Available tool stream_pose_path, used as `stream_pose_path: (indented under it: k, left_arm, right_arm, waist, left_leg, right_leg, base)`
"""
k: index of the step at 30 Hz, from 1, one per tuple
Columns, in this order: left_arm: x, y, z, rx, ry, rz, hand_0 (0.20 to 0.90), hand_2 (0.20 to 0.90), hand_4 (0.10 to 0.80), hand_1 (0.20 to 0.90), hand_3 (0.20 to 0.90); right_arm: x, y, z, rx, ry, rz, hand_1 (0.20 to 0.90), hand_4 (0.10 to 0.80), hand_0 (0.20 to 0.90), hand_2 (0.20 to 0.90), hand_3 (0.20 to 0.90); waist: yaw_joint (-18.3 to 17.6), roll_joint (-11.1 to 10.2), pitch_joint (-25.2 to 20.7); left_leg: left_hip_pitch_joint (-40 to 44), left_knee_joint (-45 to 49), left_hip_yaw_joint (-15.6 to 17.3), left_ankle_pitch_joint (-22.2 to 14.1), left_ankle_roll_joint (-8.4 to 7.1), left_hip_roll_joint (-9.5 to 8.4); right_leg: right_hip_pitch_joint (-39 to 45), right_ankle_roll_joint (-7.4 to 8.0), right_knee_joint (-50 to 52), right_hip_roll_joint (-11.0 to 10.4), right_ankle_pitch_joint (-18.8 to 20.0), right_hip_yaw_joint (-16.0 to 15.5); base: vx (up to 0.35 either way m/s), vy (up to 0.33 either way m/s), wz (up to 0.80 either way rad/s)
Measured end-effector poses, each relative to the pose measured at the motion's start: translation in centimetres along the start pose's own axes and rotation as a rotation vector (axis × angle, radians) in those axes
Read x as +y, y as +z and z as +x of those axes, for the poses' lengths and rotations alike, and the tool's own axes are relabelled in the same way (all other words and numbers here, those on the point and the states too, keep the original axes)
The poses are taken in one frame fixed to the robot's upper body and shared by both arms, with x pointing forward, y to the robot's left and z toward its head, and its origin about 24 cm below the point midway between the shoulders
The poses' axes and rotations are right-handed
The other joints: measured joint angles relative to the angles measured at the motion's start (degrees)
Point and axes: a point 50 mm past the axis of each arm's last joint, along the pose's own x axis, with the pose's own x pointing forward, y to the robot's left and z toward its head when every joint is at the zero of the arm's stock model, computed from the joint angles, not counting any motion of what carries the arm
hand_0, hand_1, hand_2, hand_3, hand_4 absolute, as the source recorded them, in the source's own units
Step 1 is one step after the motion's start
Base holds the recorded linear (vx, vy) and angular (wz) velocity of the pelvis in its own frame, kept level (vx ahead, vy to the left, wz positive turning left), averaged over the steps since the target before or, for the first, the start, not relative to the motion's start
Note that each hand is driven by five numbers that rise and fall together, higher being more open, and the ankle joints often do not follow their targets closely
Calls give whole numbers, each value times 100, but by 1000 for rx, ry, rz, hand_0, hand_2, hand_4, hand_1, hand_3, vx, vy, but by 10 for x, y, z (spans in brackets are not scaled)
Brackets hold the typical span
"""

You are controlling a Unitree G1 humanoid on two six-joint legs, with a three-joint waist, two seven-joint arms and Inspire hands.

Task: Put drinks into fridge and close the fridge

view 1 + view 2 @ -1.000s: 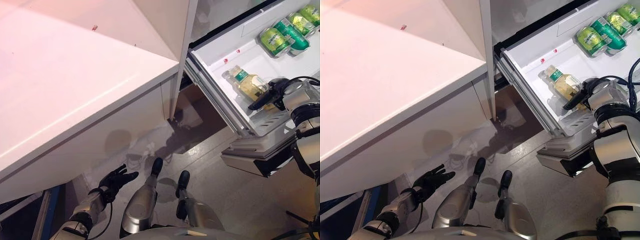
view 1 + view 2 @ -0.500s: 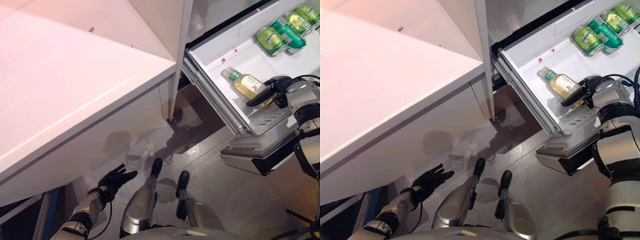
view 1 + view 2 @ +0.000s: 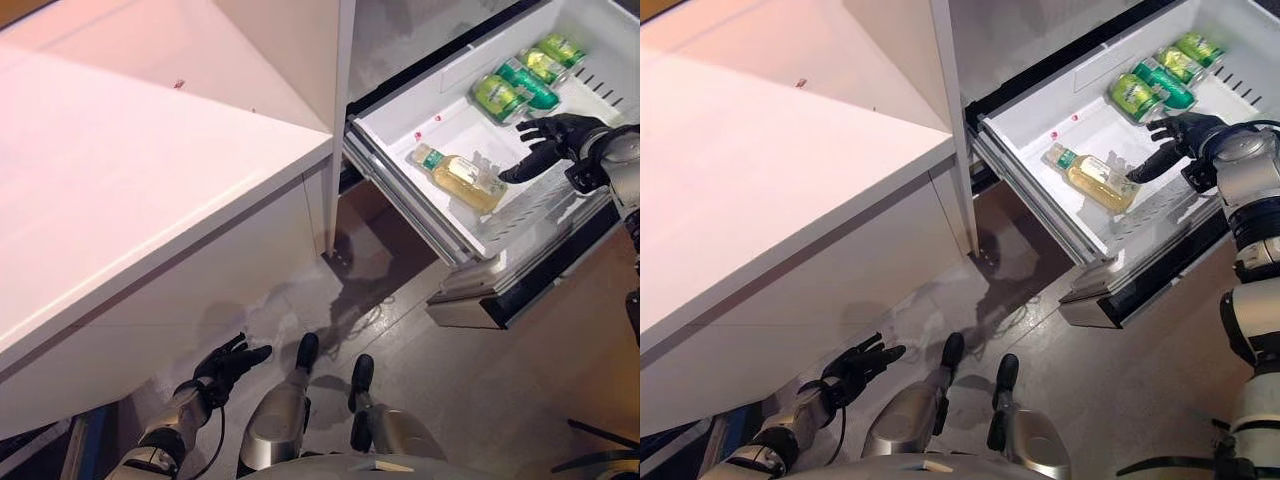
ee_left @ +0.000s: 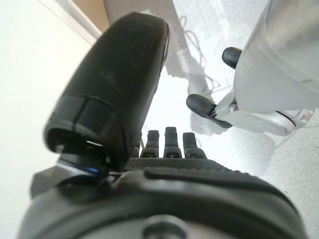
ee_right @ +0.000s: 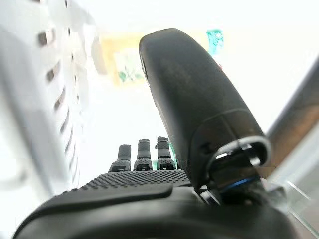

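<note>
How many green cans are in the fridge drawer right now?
4, clustered at the drawer's far end: one nearest the bottle, a teal one beside it, two farthest back. The right hand may hide more.

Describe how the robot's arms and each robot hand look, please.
Both arms are silver-grey with rounded metallic segments. The left robot hand and the right robot hand are black, with fingers and a thick thumb; the palms have a fine dotted texture. No white thumb cover shows.
</note>
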Motion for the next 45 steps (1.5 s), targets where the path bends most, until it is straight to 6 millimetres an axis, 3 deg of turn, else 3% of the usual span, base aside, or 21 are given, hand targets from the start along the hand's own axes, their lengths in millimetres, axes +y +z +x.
stream_pose_path:
  k: [4, 7, 9, 12, 17, 20, 21, 23, 24, 27, 29, 33, 36, 39, 45]
  left_arm:
    - [1, 1, 0, -4, 8, 12, 900, 900, 800, 900, 900]
    - [10, -4, -3, 6, 37, -10, 900, 900, 800, 900, 900]
    - [14, -11, -5, 32, 53, 7, 900, 900, 800, 900, 900]
    - [17, -19, -7, 58, 63, 21, 900, 900, 800, 900, 900]
    - [26, -44, -16, 146, 90, 55, 900, 900, 800, 900, 900]
    - [21, -54, -17, 178, 70, 71, 900, 900, 800, 900, 900]
    - [13, -59, -16, 190, 45, 78, 900, 900, 800, 900, 900]
    - [6, -62, -14, 199, 21, 87, 900, 900, 800, 900, 900]
    - [-1, -67, -13, 215, -4, 89, 900, 900, 800, 900, 900]
    - [-8, -73, -13, 236, -33, 107, 900, 900, 800, 900, 900]
    - [-16, -62, -7, 216, -56, 151, 900, 900, 800, 900, 900]
    - [-41, -5, 13, 78, -69, 191, 900, 900, 800, 900, 900]
    - [-51, 14, 17, 5, -83, 162, 900, 900, 800, 900, 900]
    - [-51, 17, 16, -20, -88, 125, 900, 900, 800, 900, 900]
    - [-51, 21, 17, -45, -80, 92, 900, 900, 800, 900, 900]
  right_arm:
    - [-23, 33, -20, -208, -125, -109, 900, 800, 900, 900, 900]
    - [-34, 61, -40, -408, -260, -151, 900, 800, 900, 900, 900]
    - [-37, 69, -51, -514, -353, -113, 900, 800, 900, 900, 900]
    - [-42, 63, -70, -648, -498, 33, 900, 800, 900, 900, 900]
    - [-11, 26, -66, -675, -587, 404, 900, 800, 900, 900, 900]
    - [13, -13, -56, -565, -606, 624, 900, 800, 900, 900, 900]
    - [24, -38, -52, -476, -639, 727, 900, 800, 900, 900, 900]
    - [36, -61, -47, -380, -680, 818, 900, 800, 900, 900, 900]
    - [49, -83, -43, -275, -714, 889, 900, 800, 900, 900, 900]
    - [63, -105, -40, -156, -741, 951, 900, 800, 900, 900, 900]
    - [63, -109, -40, -149, -780, 999, 900, 800, 900, 900, 900]
    - [44, -86, -30, -234, -853, 1164, 900, 800, 900, 900, 900]
    - [50, -71, -26, -311, -828, 1312, 900, 800, 900, 900, 900]
    - [42, -59, -25, -394, -797, 1379, 900, 800, 900, 900, 900]
    - [49, -39, -20, -565, -611, 1490, 900, 800, 900, 900, 900]
  waist:
    - [-90, -38, -24]
    - [-164, -183, -224]
    - [-198, -272, -384]
    - [-201, -353, -583]
    - [-378, -365, -1180]
    - [-484, -284, -1241]
    - [-502, -219, -1246]
    - [-517, -168, -1217]
    - [-525, -83, -1159]
    - [-537, 66, -952]
    - [-526, 143, -767]
    - [-305, 206, 90]
    - [-245, 181, 567]
    - [-242, 188, 614]
    - [-264, 188, 636]
  left_leg:
    - [108, -1, 60, -12, 22, -4]
    - [159, -1, 127, -38, 55, 3]
    - [183, -1, 164, -63, 74, 1]
    - [303, 0, 266, -116, 106, -11]
    - [503, -2, 448, -275, 142, -42]
    - [672, 0, 496, -294, 185, -60]
    - [642, 96, 510, -332, 202, -88]
    - [618, 269, 512, -405, 211, -111]
    - [613, 400, 510, -457, 226, -127]
    - [528, 631, 491, -511, 255, -150]
    - [42, 973, 400, -519, 254, -177]
    - [-1361, 1882, 301, -547, 164, -272]
    - [-1667, 2226, 235, -582, 170, -402]
    - [-1923, 2409, 213, -590, 180, -453]
    - [-2183, 2502, 224, -591, 183, -502]
  right_leg:
    - [85, 12, 0, -9, 18, 61]
    - [101, 12, 0, -1, 18, 155]
    - [102, 15, -1, -5, 16, 216]
    - [184, 39, -1, -21, -2, 313]
    - [310, 84, -1, -50, -37, 537]
    - [465, 145, 44, -74, -81, 585]
    - [474, 161, 58, -96, -92, 603]
    - [484, 178, 124, -118, -105, 606]
    - [489, 204, 243, -134, -146, 603]
    - [439, 219, 447, -158, -220, 572]
    - [-101, 208, 927, -158, -348, 493]
    - [-1700, 96, 2284, -225, -573, 432]
    - [-2125, 45, 2931, -402, -824, 365]
    - [-2378, 57, 3148, -436, -836, 380]
    - [-2705, 70, 3356, -442, -843, 488]
  base:
    - [1, 66, -8]
    - [30, 67, -14]
    - [37, 56, -16]
    - [39, 48, -16]
    - [61, 16, -23]
    - [69, -31, -8]
    - [74, -45, -3]
    - [67, -69, -1]
    - [23, -77, 2]
    - [-223, -110, 7]
    - [-572, -124, 17]
    - [-328, -60, 10]
    - [-83, 15, 22]
    - [-56, 36, 3]
    - [-46, 33, -5]
